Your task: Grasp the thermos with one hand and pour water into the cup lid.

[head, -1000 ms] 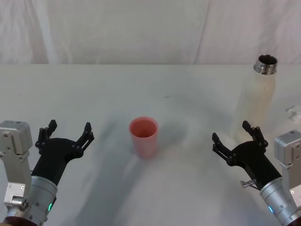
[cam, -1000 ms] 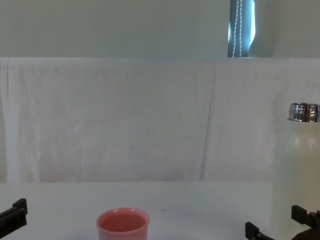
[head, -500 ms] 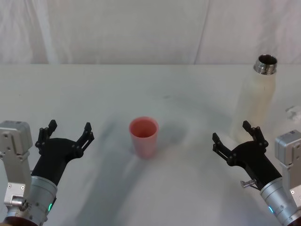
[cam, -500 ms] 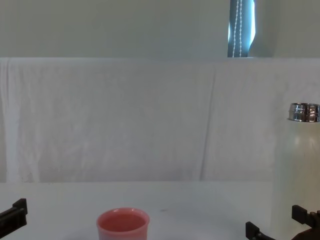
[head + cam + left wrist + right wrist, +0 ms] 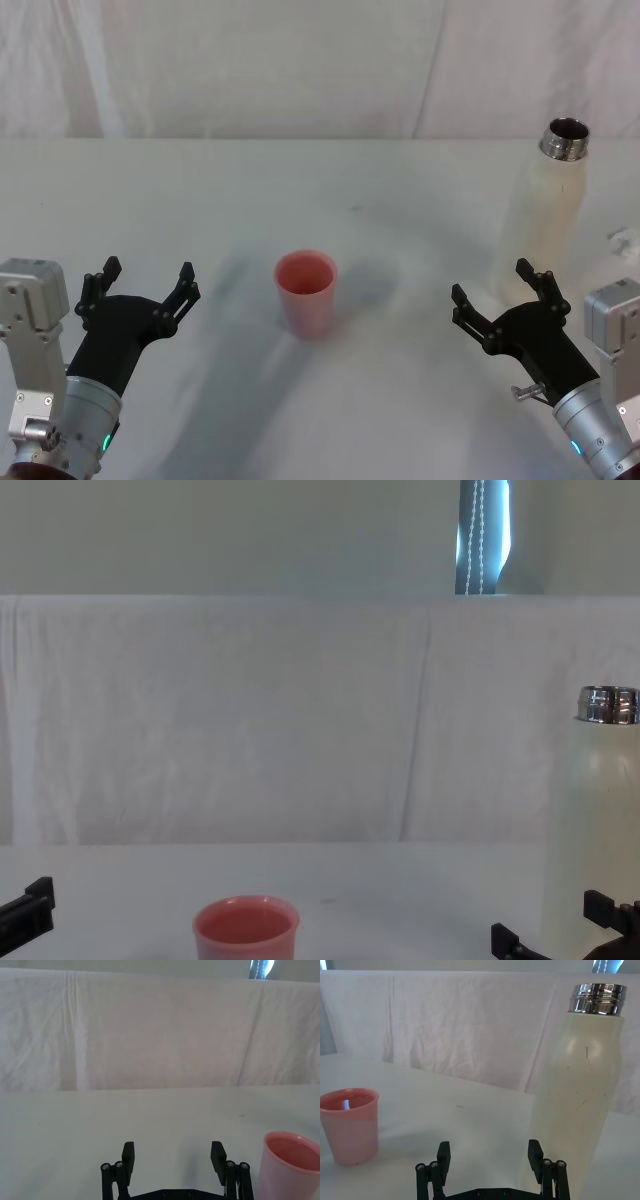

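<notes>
The cream-white thermos (image 5: 546, 208) stands upright at the table's right, its silver neck open at the top; it also rises at the right edge of the chest view (image 5: 598, 820) and close in the right wrist view (image 5: 577, 1095). The salmon-pink cup lid (image 5: 306, 291) stands upright mid-table, seen too in the chest view (image 5: 246, 932), left wrist view (image 5: 290, 1166) and right wrist view (image 5: 349, 1125). My right gripper (image 5: 501, 290) is open, just short of the thermos, holding nothing. My left gripper (image 5: 138, 281) is open, left of the cup lid, empty.
A white cloth hangs as a backdrop (image 5: 250, 720) behind the table. Something small and pale lies at the table's right edge (image 5: 622, 240). Bare table lies between the cup lid and the thermos.
</notes>
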You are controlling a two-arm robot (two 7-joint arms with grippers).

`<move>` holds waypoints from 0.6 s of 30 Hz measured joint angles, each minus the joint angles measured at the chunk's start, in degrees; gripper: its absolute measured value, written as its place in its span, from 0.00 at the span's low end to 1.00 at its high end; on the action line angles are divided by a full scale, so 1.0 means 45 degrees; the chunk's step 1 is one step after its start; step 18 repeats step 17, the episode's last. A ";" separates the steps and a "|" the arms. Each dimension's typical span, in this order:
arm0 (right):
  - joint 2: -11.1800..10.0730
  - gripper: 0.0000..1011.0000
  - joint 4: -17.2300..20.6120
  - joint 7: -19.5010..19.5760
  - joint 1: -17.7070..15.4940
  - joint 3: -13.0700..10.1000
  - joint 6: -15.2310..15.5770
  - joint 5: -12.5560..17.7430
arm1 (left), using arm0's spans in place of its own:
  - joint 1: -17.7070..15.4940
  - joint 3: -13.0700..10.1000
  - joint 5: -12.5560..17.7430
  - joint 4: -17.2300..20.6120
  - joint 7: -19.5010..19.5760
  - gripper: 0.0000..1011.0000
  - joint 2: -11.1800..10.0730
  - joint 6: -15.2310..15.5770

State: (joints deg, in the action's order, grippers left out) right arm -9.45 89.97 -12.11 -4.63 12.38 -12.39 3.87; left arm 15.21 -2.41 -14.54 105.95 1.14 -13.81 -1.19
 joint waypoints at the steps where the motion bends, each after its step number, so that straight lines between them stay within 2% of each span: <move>1: 0.0000 0.99 0.0000 0.0001 0.0001 0.0000 0.0000 0.0000 | 0.0000 0.0000 0.0000 0.0000 0.0001 0.99 0.0000 0.0000; 18: -0.0001 0.99 0.0000 0.0001 0.0001 0.0000 0.0000 0.0000 | 0.0000 0.0001 0.0000 0.0000 0.0000 0.99 0.0000 0.0001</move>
